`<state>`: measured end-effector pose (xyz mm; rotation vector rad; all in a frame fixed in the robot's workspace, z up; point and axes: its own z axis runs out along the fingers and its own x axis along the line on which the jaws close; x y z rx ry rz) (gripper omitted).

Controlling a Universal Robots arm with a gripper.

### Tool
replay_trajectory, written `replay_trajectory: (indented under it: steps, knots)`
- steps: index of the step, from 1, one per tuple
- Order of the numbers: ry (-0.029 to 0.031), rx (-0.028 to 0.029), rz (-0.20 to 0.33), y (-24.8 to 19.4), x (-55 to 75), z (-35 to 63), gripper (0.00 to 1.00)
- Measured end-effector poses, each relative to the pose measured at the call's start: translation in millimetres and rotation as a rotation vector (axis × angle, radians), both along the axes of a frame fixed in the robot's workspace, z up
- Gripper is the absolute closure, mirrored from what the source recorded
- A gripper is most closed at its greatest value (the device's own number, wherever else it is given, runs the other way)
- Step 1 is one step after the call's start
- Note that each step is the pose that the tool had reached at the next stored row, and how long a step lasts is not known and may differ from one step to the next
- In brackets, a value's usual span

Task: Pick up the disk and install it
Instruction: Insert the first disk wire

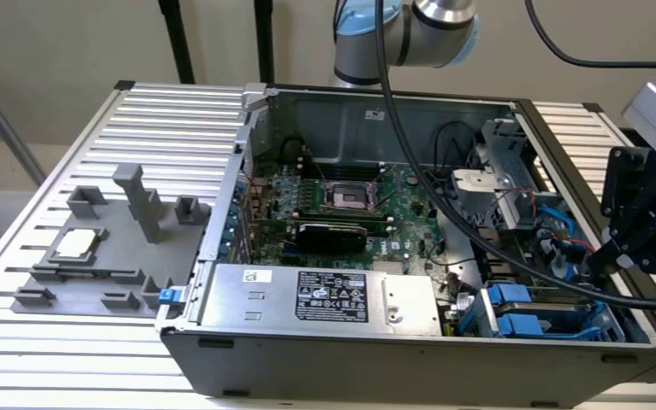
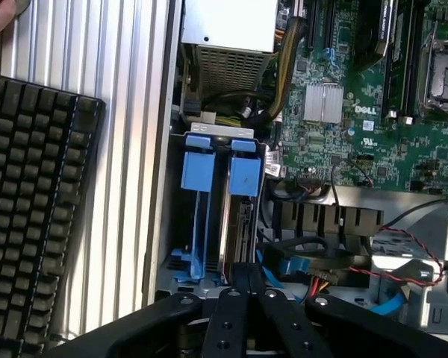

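Two blue carriers stand on edge in the drive bay [image 2: 216, 130] of the open computer case [image 1: 419, 367]. The disk [image 2: 243, 175] sits in the one on the motherboard [image 2: 373, 127] side. The gripper [image 2: 246, 272] hovers over the disk's far end with its fingers pressed together, holding nothing.

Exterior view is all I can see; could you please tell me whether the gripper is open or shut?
Observer: Shut; in the wrist view the gripper has its fingers pressed together, nothing between them.
Operator: Thanks. What is it pointing at?
Observer: The drive bay, with two blue carriers side by side; the one nearer the motherboard seems to hold the disk.
Operator: Anything else nearby?
Observer: A black keyboard on the slatted table.
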<state>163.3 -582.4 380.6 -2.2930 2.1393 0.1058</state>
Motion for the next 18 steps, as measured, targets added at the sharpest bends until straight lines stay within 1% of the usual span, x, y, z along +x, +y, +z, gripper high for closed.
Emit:
replay_trajectory:
  steps: [2, 4, 6, 9, 14, 18]
  knots:
    - [-0.0015, 0.0079, 0.011, 0.1, -0.1, -1.6, 0.89]
    - [-0.0032, 0.0131, 0.022, 0.1, -0.1, -3.6, 0.89]
    - [-0.0058, 0.0160, 0.031, 0.2, -0.1, -6.0, 0.89]
    - [-0.0090, 0.0201, 0.046, 1.8, -0.1, -10.2, 0.89]
    - [-0.0134, 0.0273, 0.068, 5.9, -0.1, -17.4, 0.89]
    - [-0.0165, 0.0340, 0.081, 10.2, -0.1, -23.0, 0.89]
